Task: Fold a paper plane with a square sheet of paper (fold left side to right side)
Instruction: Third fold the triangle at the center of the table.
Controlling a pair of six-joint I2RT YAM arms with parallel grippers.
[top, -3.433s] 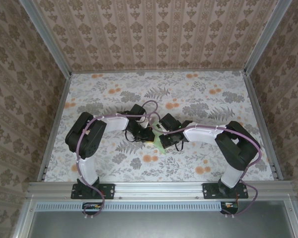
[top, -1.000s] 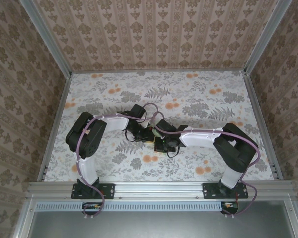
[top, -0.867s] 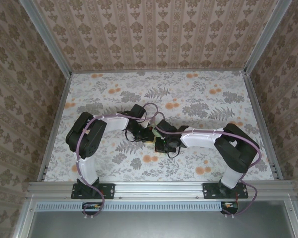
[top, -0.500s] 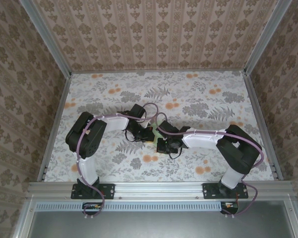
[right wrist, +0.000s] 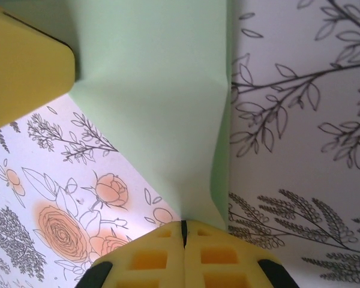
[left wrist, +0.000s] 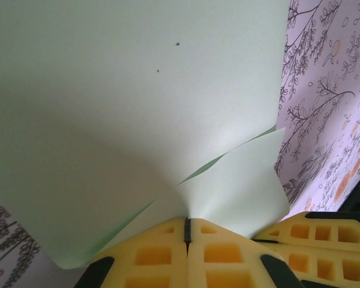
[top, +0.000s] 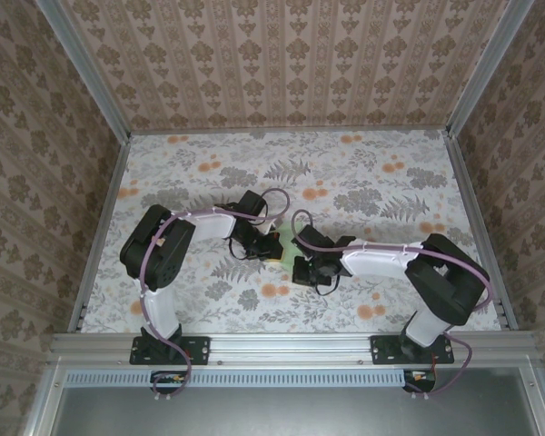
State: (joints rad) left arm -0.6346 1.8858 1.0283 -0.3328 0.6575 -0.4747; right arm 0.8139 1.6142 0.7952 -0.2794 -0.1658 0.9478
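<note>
Top view: both arms bend inward, wrists meeting at ctr of frame over the floral table (top: 363,173). The left gripper (top: 271,247) sits just left of ctr. The right gripper (top: 300,270) is just below & right of it, the two close together. Btwn them a pale-green sliver of the paper plane (top: 289,246) shows, mostly hidden under the wrists.

Left wrist view: the paper plane (left wrist: 138,108) covers upper & middle frame, one big smooth sheet plus a smaller flap curling out lower right. The layers funnel down to btm ctr. There the left gripper (left wrist: 188,231) has its jaws fully closed, yellow pads (left wrist: 153,255) pressed together w/ the paper nipped at the seam. Lower right corner: yellow fingers (left wrist: 315,231) of the right gripper, beside the paper's edge. Table print runs along the right side.

Right wrist view: the paper plane (right wrist: 156,84) runs from top ctr down, narrowing to btm ctr, w/ a crease near its right edge. The right gripper (right wrist: 183,231) has its jaws closed tight on the narrow end. Upper left: a yellow finger (right wrist: 24,66) of the left gripper against the paper.
</note>
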